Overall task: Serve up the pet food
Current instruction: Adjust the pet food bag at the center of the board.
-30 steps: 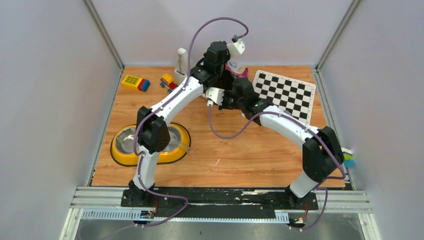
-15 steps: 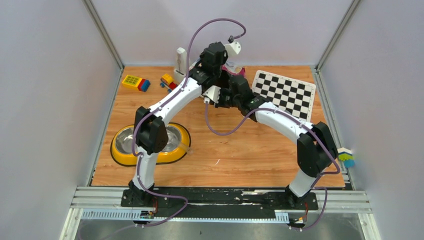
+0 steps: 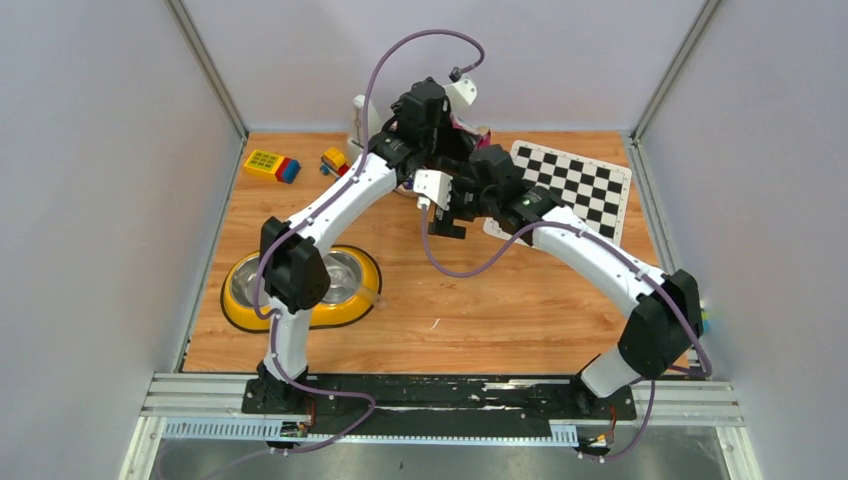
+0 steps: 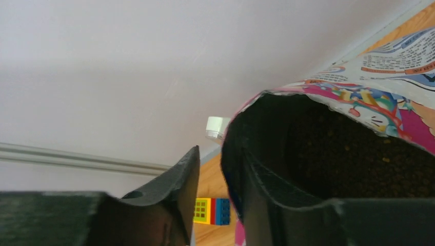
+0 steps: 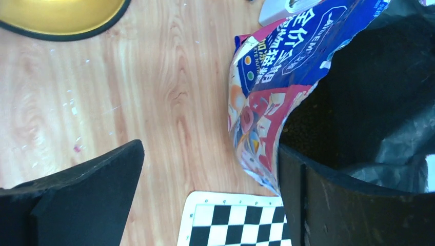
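Looking out from your side, the yellow feeder point(image 3: 232, 315) sat well apart from the bag point(image 5: 287, 41), nearer than it and to its left. At the bag, the right gripper point(image 5: 210, 154) stood wide apart beside its wall, clamping nothing. The left gripper point(image 4: 220, 161) straddled its rim, jaws apart, one finger inside. The pet food point(image 4: 349, 154) lay inside the bag. With neither grip pinching it, you risked the bag slumping and spilling kibble

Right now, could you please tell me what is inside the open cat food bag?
Small dark brown kibble lies in the bag. How deep it goes cannot be seen: the bag's wall and shadow cover the rest.
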Robot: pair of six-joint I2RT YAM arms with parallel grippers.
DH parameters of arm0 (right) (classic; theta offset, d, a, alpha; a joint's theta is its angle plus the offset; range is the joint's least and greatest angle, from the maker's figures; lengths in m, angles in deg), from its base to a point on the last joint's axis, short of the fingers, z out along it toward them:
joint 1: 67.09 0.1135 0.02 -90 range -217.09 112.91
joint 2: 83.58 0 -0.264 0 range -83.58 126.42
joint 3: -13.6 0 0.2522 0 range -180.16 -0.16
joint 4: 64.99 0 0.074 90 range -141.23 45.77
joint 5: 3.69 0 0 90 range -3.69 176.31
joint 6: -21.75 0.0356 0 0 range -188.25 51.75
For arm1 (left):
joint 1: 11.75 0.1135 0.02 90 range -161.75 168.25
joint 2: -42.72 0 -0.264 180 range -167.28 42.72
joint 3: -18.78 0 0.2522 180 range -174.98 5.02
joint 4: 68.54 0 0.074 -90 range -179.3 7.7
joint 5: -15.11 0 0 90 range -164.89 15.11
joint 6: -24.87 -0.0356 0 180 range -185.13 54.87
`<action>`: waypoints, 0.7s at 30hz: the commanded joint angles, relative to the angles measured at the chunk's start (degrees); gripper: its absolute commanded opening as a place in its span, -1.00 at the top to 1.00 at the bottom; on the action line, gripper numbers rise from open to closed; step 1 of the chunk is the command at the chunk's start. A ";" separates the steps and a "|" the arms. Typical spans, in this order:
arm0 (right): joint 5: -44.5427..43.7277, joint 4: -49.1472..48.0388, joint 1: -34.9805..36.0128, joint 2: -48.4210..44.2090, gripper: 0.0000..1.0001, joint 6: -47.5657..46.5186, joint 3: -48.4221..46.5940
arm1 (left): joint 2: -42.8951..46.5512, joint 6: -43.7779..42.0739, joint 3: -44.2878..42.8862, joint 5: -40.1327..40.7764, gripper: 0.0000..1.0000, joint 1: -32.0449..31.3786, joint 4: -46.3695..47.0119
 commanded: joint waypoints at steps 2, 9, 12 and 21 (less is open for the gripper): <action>8.49 13.94 0.20 -8.35 -0.99 0.43 -10.77 | 2.84 1.30 -1.78 0.67 0.00 0.45 1.05; 17.09 20.10 0.21 -15.35 -0.99 1.76 -8.54 | 2.26 2.02 -3.60 0.27 -0.36 0.24 -1.22; 18.74 20.01 0.25 -17.09 -0.99 1.51 -6.29 | 2.24 2.31 -3.99 -0.19 -0.50 -0.03 -2.01; 23.20 19.21 0.27 -18.72 -0.99 0.65 -1.27 | 3.94 3.65 -7.24 0.03 -0.99 -0.56 -3.60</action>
